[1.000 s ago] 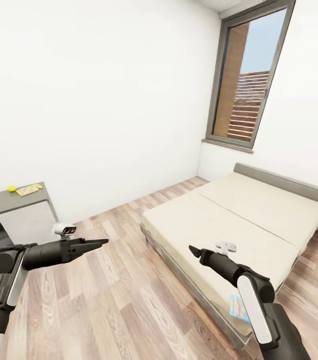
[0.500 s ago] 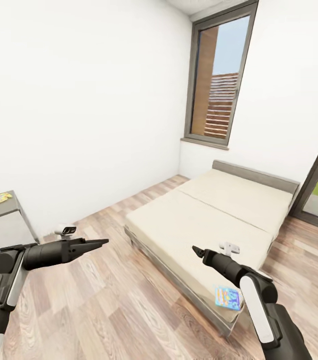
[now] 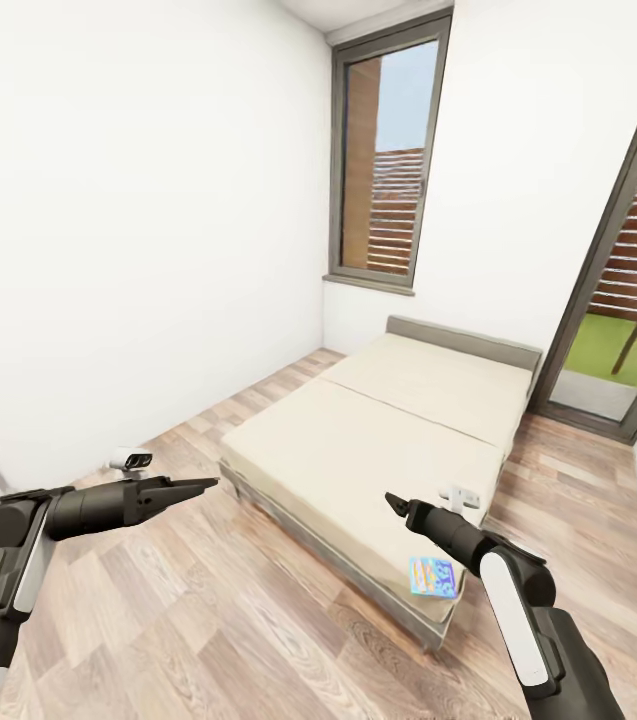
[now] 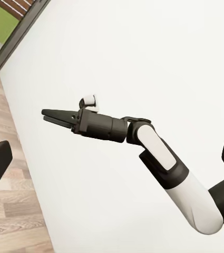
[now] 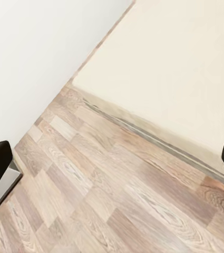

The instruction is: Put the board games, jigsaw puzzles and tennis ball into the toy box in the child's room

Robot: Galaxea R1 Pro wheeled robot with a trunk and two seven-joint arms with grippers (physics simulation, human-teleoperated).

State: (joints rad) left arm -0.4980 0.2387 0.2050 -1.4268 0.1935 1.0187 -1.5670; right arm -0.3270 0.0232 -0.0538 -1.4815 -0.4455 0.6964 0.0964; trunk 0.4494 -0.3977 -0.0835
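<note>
we turn toward the bed

our view has swung round since a moment ago: the grey table with the puzzles is almost gone from sight, and a glass door (image 3: pixel 618 300) now shows.

near us, our left gripper (image 3: pixel 193 487) hangs over the wood floor (image 3: pixel 208 620), fingers wide open. our right gripper (image 3: pixel 393 500) is wide open too and holds nothing; the left wrist view shows it from the side (image 4: pixel 51 115).

a board game (image 3: pixel 432 575) lies on the near corner of the bed (image 3: pixel 378 440). the right wrist view shows the bed's edge (image 5: pixel 169 79), but not the game.

far off is a tall window (image 3: pixel 383 160).

cream bed (image 3: pixel 378 440); blue-yellow board game (image 3: pixel 431 575)
</note>
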